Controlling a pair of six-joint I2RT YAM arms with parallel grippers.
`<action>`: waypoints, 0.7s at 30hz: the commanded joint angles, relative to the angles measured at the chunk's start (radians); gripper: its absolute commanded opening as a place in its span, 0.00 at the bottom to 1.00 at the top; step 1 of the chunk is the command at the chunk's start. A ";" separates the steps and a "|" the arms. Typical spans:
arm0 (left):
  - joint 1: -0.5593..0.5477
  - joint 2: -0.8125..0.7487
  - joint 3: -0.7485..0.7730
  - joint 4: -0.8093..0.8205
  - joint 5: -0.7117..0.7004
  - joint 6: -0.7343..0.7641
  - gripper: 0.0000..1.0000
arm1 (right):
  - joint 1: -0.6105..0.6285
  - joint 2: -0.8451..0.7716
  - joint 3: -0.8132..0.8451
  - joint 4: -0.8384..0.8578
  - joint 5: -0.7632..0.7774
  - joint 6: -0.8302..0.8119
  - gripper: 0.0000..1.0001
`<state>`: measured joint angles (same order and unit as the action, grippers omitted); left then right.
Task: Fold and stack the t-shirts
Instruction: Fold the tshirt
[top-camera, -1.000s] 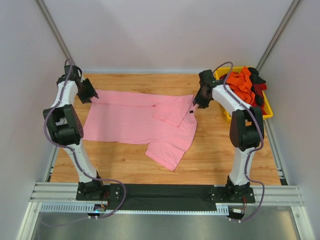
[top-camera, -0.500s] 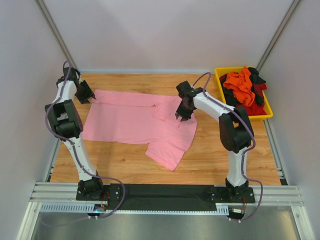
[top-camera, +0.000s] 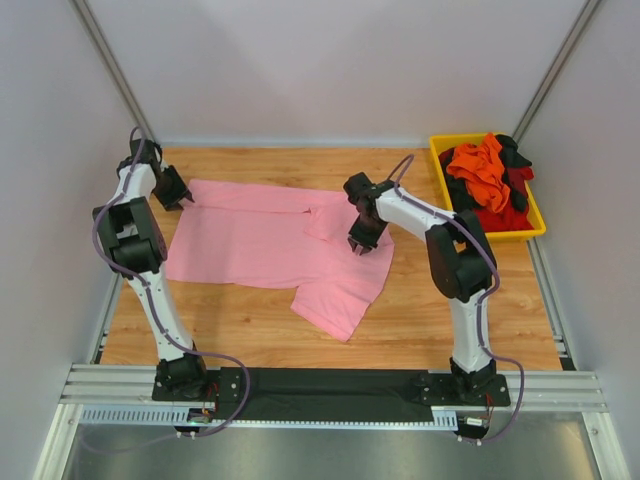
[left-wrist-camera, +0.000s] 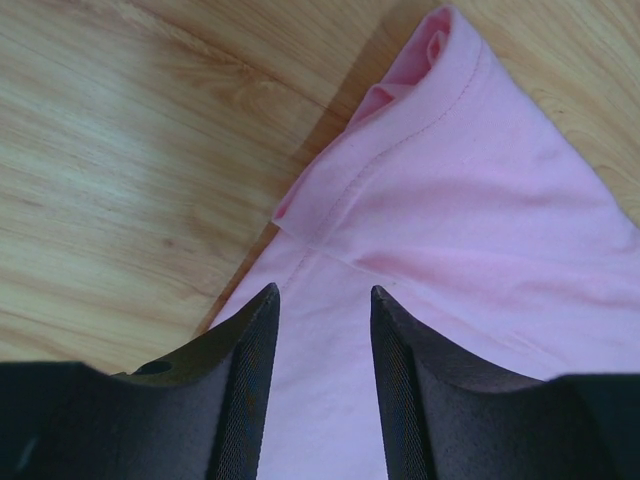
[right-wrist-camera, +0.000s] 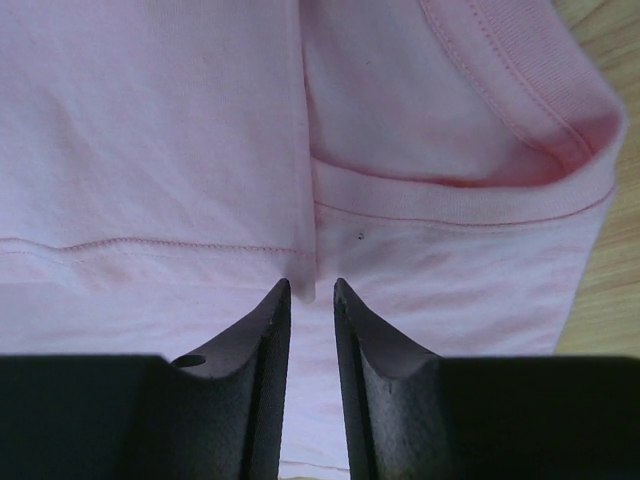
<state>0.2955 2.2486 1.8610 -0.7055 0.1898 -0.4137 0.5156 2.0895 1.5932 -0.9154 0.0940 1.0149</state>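
Note:
The light pink t-shirt lies spread on the wooden table, one sleeve folded in over its right part. My left gripper is open at the shirt's far left corner, and its wrist view shows the fingertips just above the pink cloth. My right gripper is low over the folded sleeve. Its jaws stand a narrow gap apart, with the sleeve's hemmed corner right at the tips. Orange, red and black shirts lie bunched in the bin.
The yellow plastic bin stands at the table's far right corner. Bare wood lies in front of and to the right of the pink shirt. Grey walls close in the back and both sides.
My right gripper moved left and nearer, from the shirt's right edge beside the bin onto the folded sleeve. The left gripper stayed at the far left corner. The shirt has hardly changed.

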 joint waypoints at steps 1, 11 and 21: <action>0.008 0.011 0.041 0.028 0.019 0.000 0.49 | 0.012 0.027 0.042 -0.016 0.032 0.042 0.25; 0.007 0.017 0.053 0.028 0.004 0.003 0.48 | 0.014 0.040 0.030 0.001 0.084 0.036 0.00; 0.007 0.034 0.087 0.012 -0.016 0.000 0.45 | 0.015 -0.037 0.048 -0.014 0.145 -0.001 0.00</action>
<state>0.2955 2.2692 1.9118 -0.6956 0.1936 -0.4137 0.5301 2.1170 1.6093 -0.9192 0.1665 1.0309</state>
